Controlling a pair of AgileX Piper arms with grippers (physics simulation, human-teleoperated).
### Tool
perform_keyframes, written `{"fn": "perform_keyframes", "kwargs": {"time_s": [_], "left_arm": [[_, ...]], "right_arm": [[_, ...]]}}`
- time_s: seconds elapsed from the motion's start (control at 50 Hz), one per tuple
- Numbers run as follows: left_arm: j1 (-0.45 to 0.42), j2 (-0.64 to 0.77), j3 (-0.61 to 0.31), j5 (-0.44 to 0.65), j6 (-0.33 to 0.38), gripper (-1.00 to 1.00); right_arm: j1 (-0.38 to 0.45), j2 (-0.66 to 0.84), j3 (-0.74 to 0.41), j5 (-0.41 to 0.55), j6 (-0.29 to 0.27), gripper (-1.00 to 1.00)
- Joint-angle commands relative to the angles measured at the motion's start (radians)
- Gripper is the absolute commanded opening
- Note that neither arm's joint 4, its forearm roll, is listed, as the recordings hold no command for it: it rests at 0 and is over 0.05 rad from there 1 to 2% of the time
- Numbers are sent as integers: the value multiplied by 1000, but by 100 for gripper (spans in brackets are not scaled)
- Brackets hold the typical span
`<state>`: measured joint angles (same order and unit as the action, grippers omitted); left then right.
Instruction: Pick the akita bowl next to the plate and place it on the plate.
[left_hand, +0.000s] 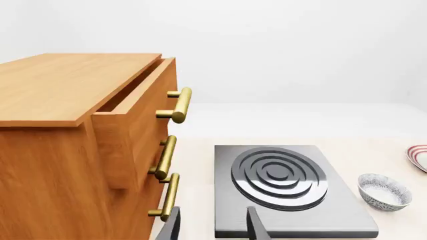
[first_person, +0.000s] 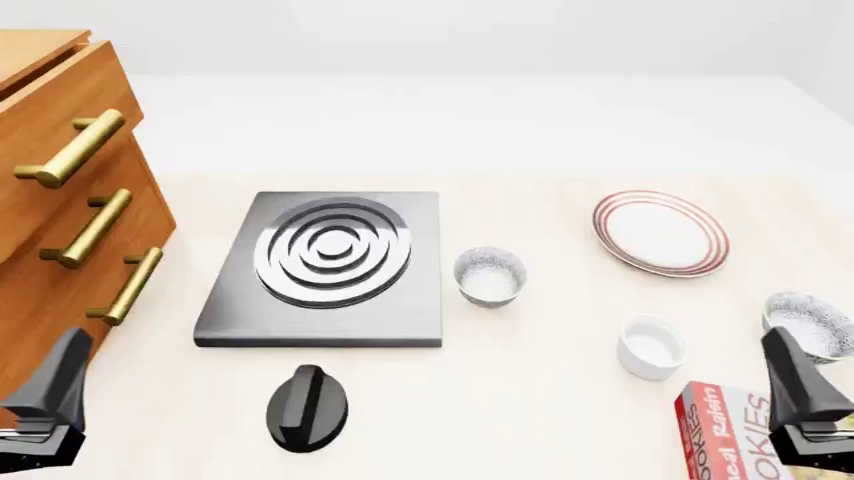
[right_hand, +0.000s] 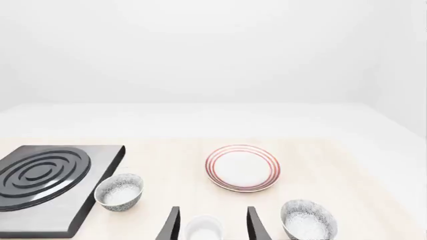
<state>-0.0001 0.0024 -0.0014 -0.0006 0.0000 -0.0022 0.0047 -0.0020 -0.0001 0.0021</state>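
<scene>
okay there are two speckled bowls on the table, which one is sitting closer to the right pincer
The speckled bowl at the table's right edge, just ahead of the right pincer. Its twin sits beside the stove plate, much farther left.

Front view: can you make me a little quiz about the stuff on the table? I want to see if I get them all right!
1. True or false: a bowl already sits on the plate.
2. How many speckled bowls can you count?
3. What lies nearest the stove, on the side closest to the camera?
A. a black knob
B. a spoon
C. a banana

Key
1. False, the plate holds nothing.
2. Two.
3. A.
</scene>
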Motion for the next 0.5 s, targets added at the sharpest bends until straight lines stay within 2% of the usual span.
{"fn": "perform_keyframes", "kwargs": {"time_s": [0.02,0.16,0.24,0.32,0.4,0.42,0.46,0.5], "left_arm": [[0,5,-3,-1,0,100],[0,5,-3,-1,0,100],[0,5,-3,-1,0,100],[0,5,-3,-1,0,100],[0,5,-3,-1,0,100],[0,5,-3,-1,0,100],[0,5,-3,-1,0,100],[0,5,-3,-1,0,100]], "right_arm": [[-15,6,-7,7,12,100],[-27,17,-11,23,19,100],[-64,58,-30,18,24,100],[-93,32,-66,68,49,100],[-110,74,-157,124,26,100],[-125,125,-208,140,15,100],[-128,152,-226,152,30,100],[-124,161,-254,171,19,100]]}}
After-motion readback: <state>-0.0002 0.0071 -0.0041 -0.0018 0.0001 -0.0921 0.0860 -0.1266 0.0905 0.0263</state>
